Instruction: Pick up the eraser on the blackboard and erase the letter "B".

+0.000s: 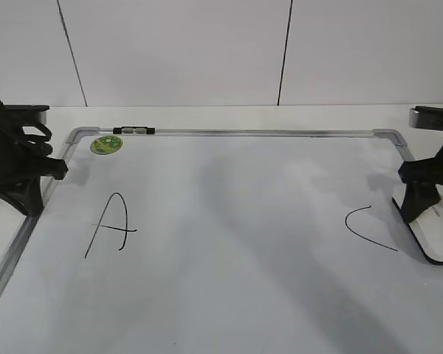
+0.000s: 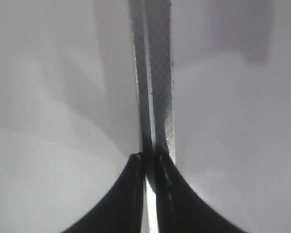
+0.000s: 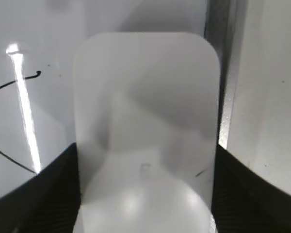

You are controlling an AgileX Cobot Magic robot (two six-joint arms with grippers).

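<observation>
1. A large blackboard point(image 1: 229, 243), in fact a smooth, glossy white dry-erase surface, lies flat on a pale table point(image 1: 207, 114). It has a thin silver metal frame and rounded grey corner pieces.
2. Near the far left corner sits a round green sticker point(image 1: 106, 144). A small dark clip point(image 1: 134, 130) rests on the far frame rail.
3. On the left of the board is a thin black hand-drawn "A" point(image 1: 112, 225). On the right is a curved black "C" point(image 1: 365, 227). No letter "B" shows between them; that middle area is blank white.
4. The eraser point(image 1: 437, 236), a white rounded-rectangular plastic block with a thin black base, lies at the right edge of the board, just right of the "C".
5. The right gripper point(image 1: 419, 193), matte black, stands over the eraser. In the right wrist view its jaws sit against both long sides of the eraser point(image 3: 145, 131), closed onto it.
6. The left gripper point(image 2: 150, 194), black, is at the board's left frame rail, its jaws nearly together with only a sliver between them, holding nothing.
</observation>
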